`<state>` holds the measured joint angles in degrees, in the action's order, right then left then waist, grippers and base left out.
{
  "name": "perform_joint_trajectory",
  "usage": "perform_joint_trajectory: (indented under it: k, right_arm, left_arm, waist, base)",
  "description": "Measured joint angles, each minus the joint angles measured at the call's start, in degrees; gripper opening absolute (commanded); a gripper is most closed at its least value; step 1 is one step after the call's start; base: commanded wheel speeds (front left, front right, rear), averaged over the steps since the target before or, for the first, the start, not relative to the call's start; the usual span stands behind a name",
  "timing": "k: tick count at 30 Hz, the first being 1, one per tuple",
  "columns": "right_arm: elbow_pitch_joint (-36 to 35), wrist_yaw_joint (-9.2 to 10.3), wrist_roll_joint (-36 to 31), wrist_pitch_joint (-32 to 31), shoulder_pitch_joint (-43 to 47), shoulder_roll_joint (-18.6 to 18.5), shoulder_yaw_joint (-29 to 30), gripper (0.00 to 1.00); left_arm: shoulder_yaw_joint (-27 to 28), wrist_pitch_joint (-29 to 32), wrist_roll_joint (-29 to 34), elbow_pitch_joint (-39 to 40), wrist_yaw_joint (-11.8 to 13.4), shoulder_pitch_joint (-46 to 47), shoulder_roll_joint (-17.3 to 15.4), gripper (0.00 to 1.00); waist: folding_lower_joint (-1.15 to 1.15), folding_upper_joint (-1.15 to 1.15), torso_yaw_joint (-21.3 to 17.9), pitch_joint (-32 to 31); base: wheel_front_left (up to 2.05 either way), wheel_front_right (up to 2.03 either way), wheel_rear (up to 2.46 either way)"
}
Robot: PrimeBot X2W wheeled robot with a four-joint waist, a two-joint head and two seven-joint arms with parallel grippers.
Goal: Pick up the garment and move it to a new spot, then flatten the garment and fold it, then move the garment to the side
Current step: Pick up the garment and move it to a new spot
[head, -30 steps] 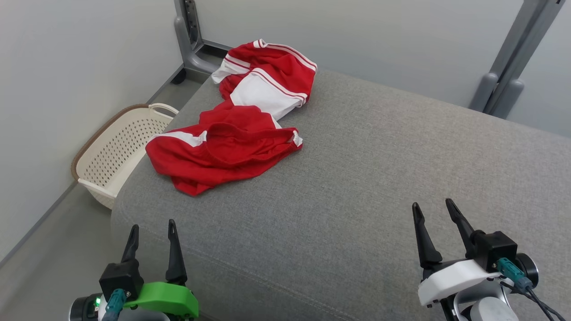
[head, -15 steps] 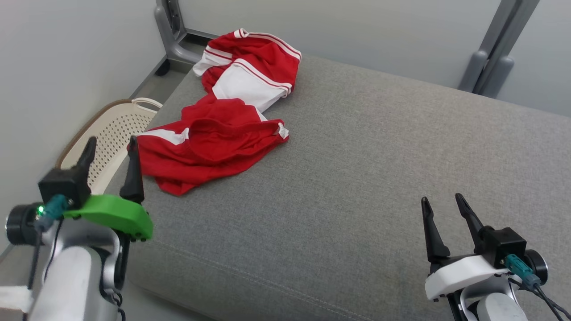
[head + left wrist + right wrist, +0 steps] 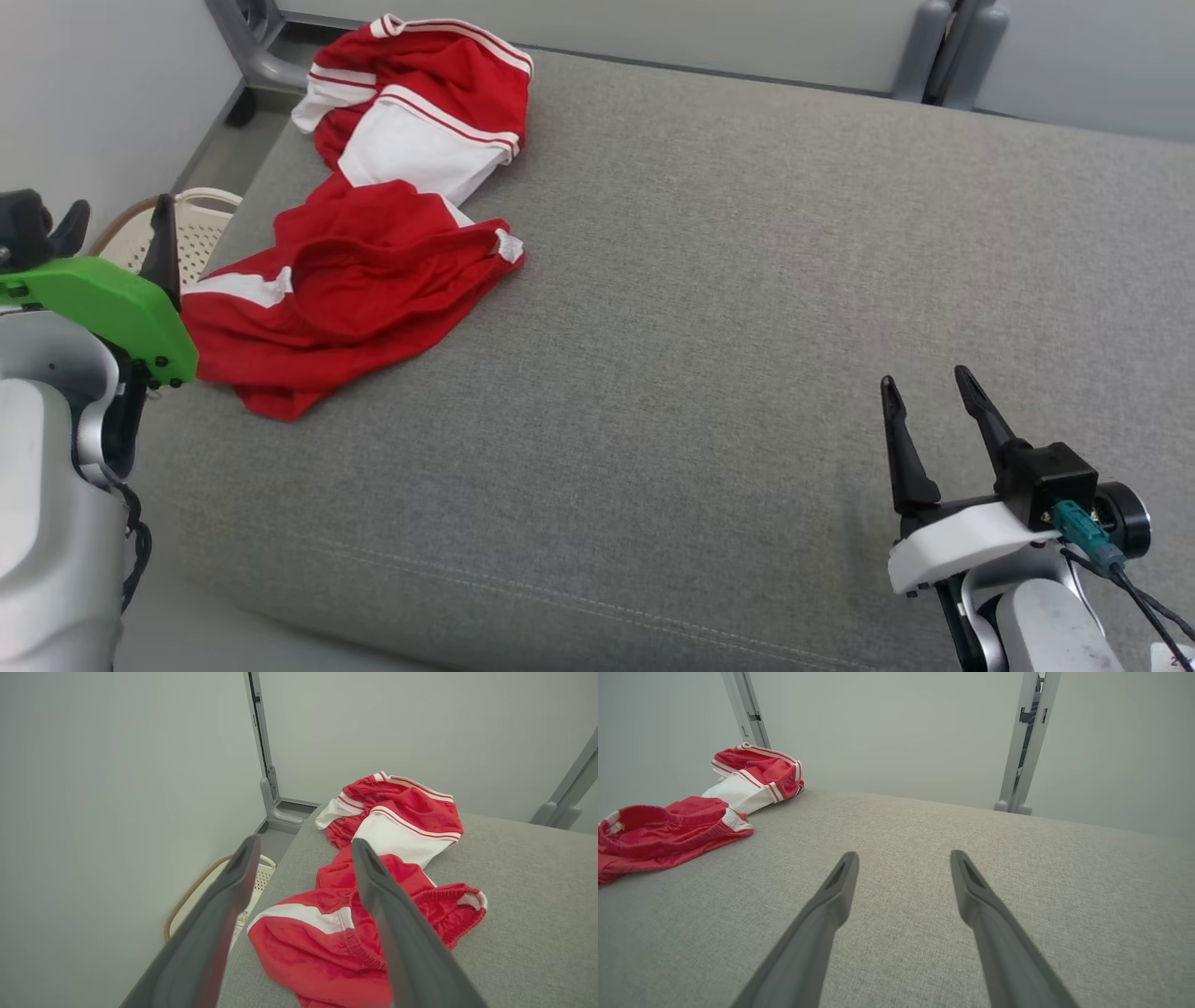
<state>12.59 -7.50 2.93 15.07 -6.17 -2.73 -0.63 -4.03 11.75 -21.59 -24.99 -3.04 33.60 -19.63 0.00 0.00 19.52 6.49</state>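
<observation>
Left gripper (image 3: 306,842): fingers are spread wide and nothing is held. It is poised over the garment's near-left end, apparently without contact.
Basket (image 3: 201,210): set on the floor just beside the cushion's left edge.
Garment (image 3: 345,289): red with white panels, lying crumpled on the left part of the cushion (image 3: 700,327).
Long axis: runs from the cushion's near-left edge up to its far-left corner, bent slightly at the middle.
Pointing: the striped, white-trimmed end is directed at the far corner. An elastic band opens to the right at mid-length. Which end is the waist cannot be settled while the cloth is bunched.
Step in hand: judged to be the first pick, with the left arm on approach.
Method: the fingers should be lowered astride a raised fold near the band, so that several layers are gathered. The edge nearest the basket should be avoided.
Right gripper (image 3: 924,378): parted and empty, held over bare cushion, well apart from the garment.
</observation>
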Motion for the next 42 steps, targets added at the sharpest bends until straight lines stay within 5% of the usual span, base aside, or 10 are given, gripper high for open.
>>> perform_joint_trajectory:
  k: [16,33,34,35,36,37,42]
  right_arm:
    - [-2.59,0.00,-4.20,-0.43,-1.41,-0.03,2.04,1.00]
    - [-4.88,0.00,-4.75,-1.20,-2.12,-0.43,1.54,1.00]
    - [-4.97,0.00,-4.75,-1.21,-2.19,-0.53,1.51,1.00]
    - [-5.01,0.00,-4.74,-1.21,-2.21,-0.64,1.51,1.00]
    - [-5.04,0.00,-4.74,-1.21,-2.21,-0.71,1.54,1.00]
    - [-5.04,0.00,-4.74,-1.21,-2.23,-0.79,1.53,1.00]
    - [-4.72,0.00,-4.59,-1.21,-2.42,-0.83,1.34,1.00]
  left_arm:
    - [-0.37,2.40,-3.09,-16.07,-2.29,6.08,-1.52,1.00]
    - [-0.42,2.14,-3.60,-24.24,-0.49,8.04,-2.46,1.00]
    - [-0.44,1.77,-3.60,-24.55,-0.48,8.33,-2.56,0.61]
    - [-0.44,1.47,-3.59,-24.88,-0.25,8.56,-2.58,0.43]
    - [-0.46,1.04,-3.57,-25.16,0.10,8.73,-2.57,0.15]
    - [-0.53,0.60,-3.47,-25.36,0.29,8.88,-2.59,0.00]
    - [-0.99,-3.00,-2.47,-25.66,1.54,10.11,-3.07,0.00]
  waist:
    - [0.00,0.00,-7.24,10.59]
    - [0.01,0.00,-9.11,17.00]
    - [0.01,0.00,-9.14,17.31]
    - [0.00,0.00,-9.16,17.59]
    - [0.01,0.00,-9.17,17.81]
    - [0.01,0.00,-9.15,17.96]
    - [0.00,0.00,-9.01,17.45]
  base:
    - [0.00,0.00,0.00]
    - [0.00,0.00,0.00]
    - [0.00,0.00,0.00]
    - [0.00,0.00,0.00]
    - [0.00,0.00,0.00]
    - [0.00,0.00,0.00]
    - [0.00,0.00,0.00]
